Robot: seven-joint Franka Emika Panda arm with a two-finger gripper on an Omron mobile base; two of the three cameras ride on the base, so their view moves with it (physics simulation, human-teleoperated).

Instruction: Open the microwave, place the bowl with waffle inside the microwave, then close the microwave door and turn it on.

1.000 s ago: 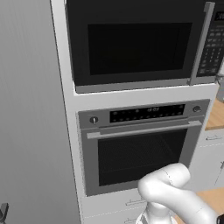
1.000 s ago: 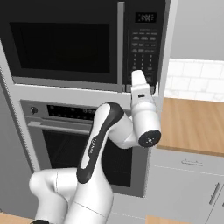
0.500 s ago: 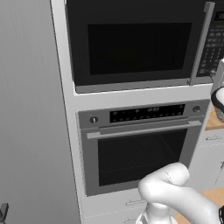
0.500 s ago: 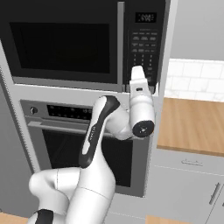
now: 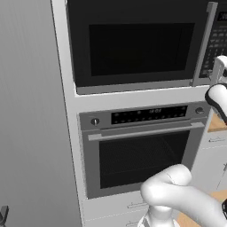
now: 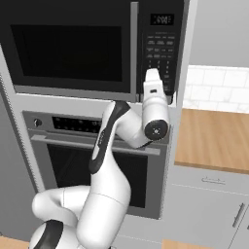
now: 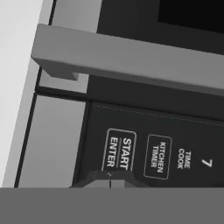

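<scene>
The black microwave (image 5: 133, 44) is built in above the oven, and its door (image 6: 68, 48) with the dark window is closed. The grey vertical bar handle (image 6: 134, 48) runs beside the keypad (image 6: 160, 48). My gripper (image 6: 153, 74) points up at the keypad's lower edge. In the hand view the fingertips (image 7: 109, 177) are pressed together, shut on nothing, just below the START ENTER button (image 7: 120, 151), with the handle (image 7: 131, 59) crossing above. The gripper (image 5: 219, 64) also shows at the right edge of the left base view. The bowl with waffle is out of view.
A grey oven (image 5: 142, 150) with a horizontal handle and knobs sits under the microwave. A wooden counter (image 6: 214, 138) with white tiles behind it lies to the right, over grey drawers (image 6: 209, 204). A grey wall panel (image 5: 31, 111) fills the left.
The hand has risen and moved closer to the keypad's lower buttons. It has come into the left base view at the right edge. The door has stayed closed.
</scene>
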